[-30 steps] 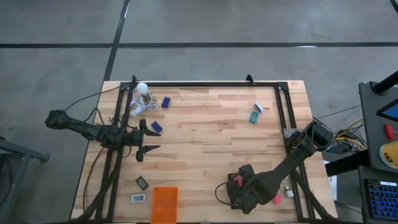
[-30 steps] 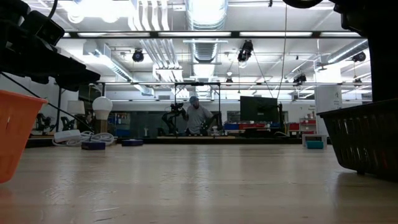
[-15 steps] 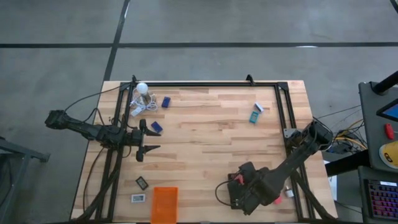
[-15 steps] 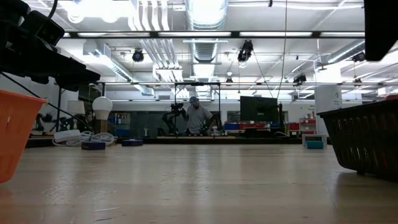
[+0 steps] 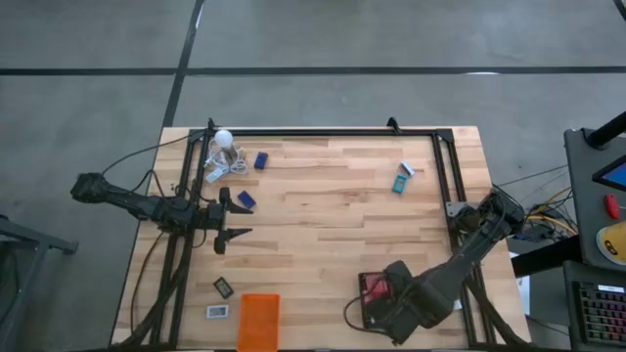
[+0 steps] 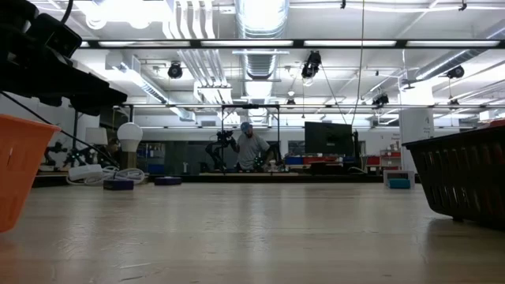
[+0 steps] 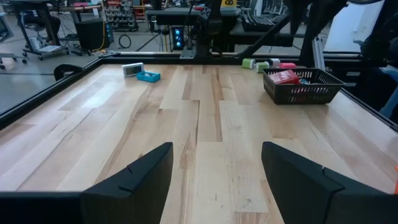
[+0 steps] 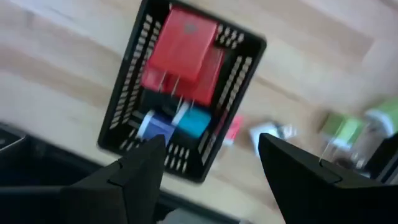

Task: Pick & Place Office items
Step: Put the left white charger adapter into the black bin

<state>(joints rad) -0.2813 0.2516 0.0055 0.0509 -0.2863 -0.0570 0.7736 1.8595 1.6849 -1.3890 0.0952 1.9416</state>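
text: I read none | labels: none legible on my small teal-and-white boxes or red blocks | signs, numbers: too blurred for me to tell

Bright overhead light, one blurred wrist picture

Ceiling lights glare white over the room and leave a soft sheen on the wooden table; from above the table is evenly lit, with only faint shadows under the arms. The right wrist picture is smeared: the black basket and the red box in it look soft. The left wrist picture stays sharp.
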